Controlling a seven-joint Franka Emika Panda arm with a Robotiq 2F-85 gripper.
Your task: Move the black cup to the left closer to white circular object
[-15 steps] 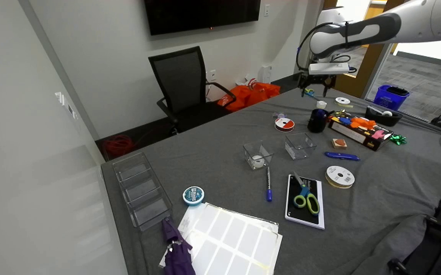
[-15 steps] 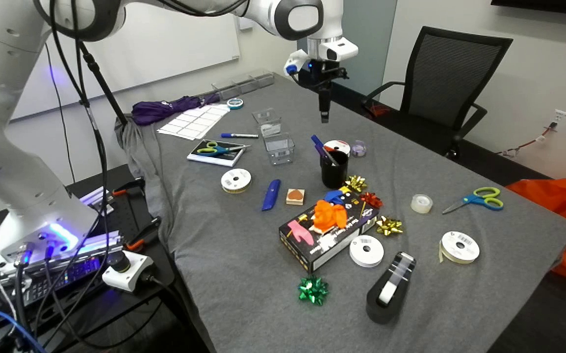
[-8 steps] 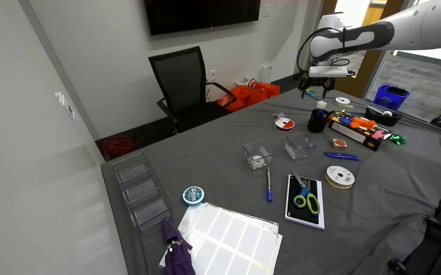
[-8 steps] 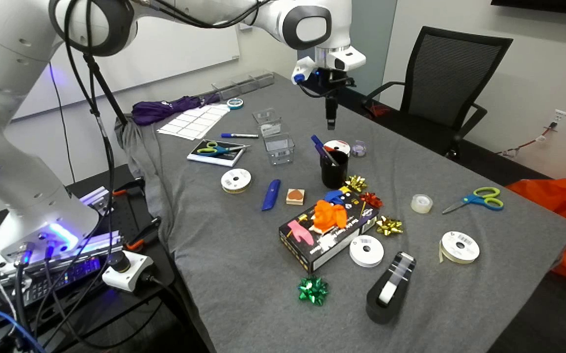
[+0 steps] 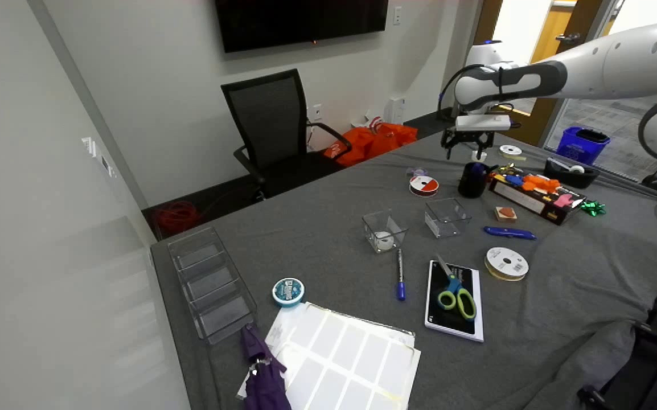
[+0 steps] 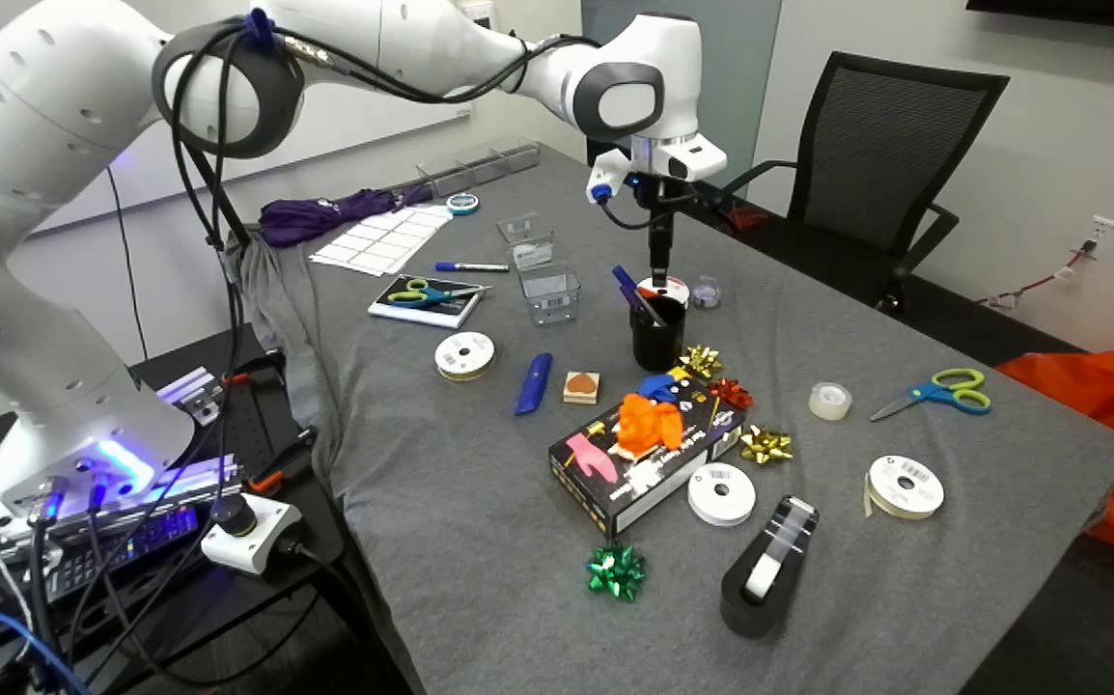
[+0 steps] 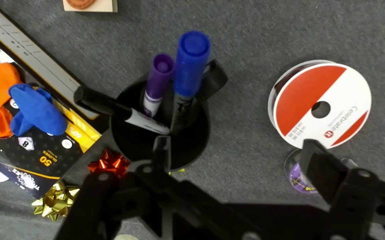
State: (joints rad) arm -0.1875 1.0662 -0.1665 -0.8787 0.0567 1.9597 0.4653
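Note:
The black cup (image 6: 655, 349) stands upright on the grey cloth with several markers in it. It also shows in an exterior view (image 5: 469, 187) and in the wrist view (image 7: 194, 148). Several white discs with dark centres lie about, such as one (image 6: 465, 353) on the stamp's far side from the cup, also seen in an exterior view (image 5: 506, 262), and one (image 6: 721, 494) beside the glove box. I cannot tell which is meant. My gripper (image 7: 237, 145) is open and empty above the table. One finger overlaps the cup's opening in the wrist view; the other overlaps the red-and-white roll.
The red-and-white roll (image 7: 332, 106) and a purple tape (image 6: 706, 292) lie near the cup. A glove box (image 6: 644, 454) with bows stands close by. A wooden stamp (image 6: 581, 387), a blue cutter (image 6: 534, 384) and clear trays (image 6: 549, 292) are also around.
The arm has come down, and my gripper is lower and nearer the cup in both exterior views. The fingers stay apart. The cup and the other table things have not moved.

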